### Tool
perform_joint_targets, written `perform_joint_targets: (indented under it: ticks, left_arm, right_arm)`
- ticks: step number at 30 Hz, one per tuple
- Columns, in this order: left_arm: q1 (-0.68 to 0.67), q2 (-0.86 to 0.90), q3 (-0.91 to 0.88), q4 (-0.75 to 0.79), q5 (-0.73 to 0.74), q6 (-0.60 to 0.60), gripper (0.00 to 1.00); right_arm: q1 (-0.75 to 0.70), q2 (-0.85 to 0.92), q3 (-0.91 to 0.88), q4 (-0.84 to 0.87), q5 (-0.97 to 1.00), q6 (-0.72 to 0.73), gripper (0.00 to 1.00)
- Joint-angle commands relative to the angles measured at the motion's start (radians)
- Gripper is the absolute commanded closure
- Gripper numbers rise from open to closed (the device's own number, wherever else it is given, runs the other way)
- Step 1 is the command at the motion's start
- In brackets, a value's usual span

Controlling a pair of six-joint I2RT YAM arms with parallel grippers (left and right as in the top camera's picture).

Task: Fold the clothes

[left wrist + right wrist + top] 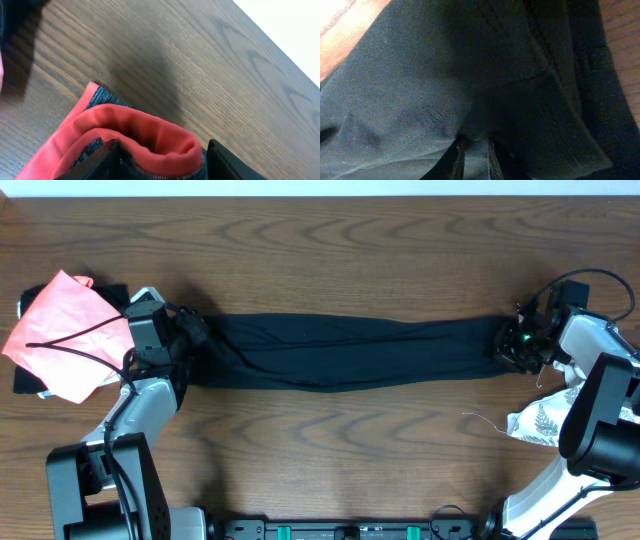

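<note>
step: leggings (350,350) laid out long across the worktop (330,250), one arm at each end; looks like the stretch-flat stage ahead of a fold.
leggings position: mid worktop, running left to right, waistband (145,130) at the left end, leg ends at the right; a few creases near the left end.
left pincer (162,152): jaws stand apart with the coral-red waistband roll and grey fabric between them. Can't tell if they press on it or sit loose.
right pincer (475,160): nearly closed, black legging cloth pinched between the fingers; cloth fills most of the wrist view.
do it well: keep the two ends level so the strip lies straight. Smooth the left creases before folding. Bring one end squarely over the other, edges matched, and don't drag the middle.
risk: if the left end is loose, a pull from the right would likely slide the whole garment and bunch it.
nearby left: coral-pink cloth (60,330) heaped just beside the left arm, near the waistband end; could get caught in a fold going that way.
nearby right: leaf-print cloth (540,423) by the right arm base, apart from the leggings.
clearance: bare wood in front of and behind the strip.
</note>
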Motion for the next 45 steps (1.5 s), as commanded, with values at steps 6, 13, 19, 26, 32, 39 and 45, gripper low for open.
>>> perform_joint_targets:
  ticks: [6, 13, 19, 26, 32, 39, 45]
  left_arm:
    - [0.005, 0.009, 0.005, -0.099, 0.004, 0.003, 0.44]
    - [0.005, -0.026, 0.005, -0.156, 0.045, 0.003, 0.94]
    - [0.005, -0.267, 0.005, -0.356, 0.05, 0.002, 0.94]
    - [0.005, -0.57, 0.005, -0.767, -0.121, -0.102, 0.94]
    - [0.005, -0.69, 0.005, -0.931, -0.121, -0.119, 0.94]
    - [0.005, -0.678, 0.004, -1.112, -0.112, -0.196, 0.94]
    - [0.005, -0.669, 0.004, -1.218, -0.101, -0.229, 0.94]
  right_arm:
    - [-0.003, 0.185, -0.148, -0.024, 0.297, -0.009, 0.81]
    - [-0.003, 0.185, -0.148, -0.024, 0.297, -0.009, 0.81]
    - [-0.003, 0.185, -0.148, -0.02, 0.297, -0.009, 0.81]
    - [-0.003, 0.185, -0.148, -0.016, 0.296, -0.009, 0.81]
    - [-0.003, 0.185, -0.148, -0.016, 0.293, -0.009, 0.81]
    - [-0.003, 0.185, -0.148, -0.016, 0.293, -0.01, 0.81]
    - [-0.003, 0.185, -0.148, -0.016, 0.293, -0.013, 0.81]
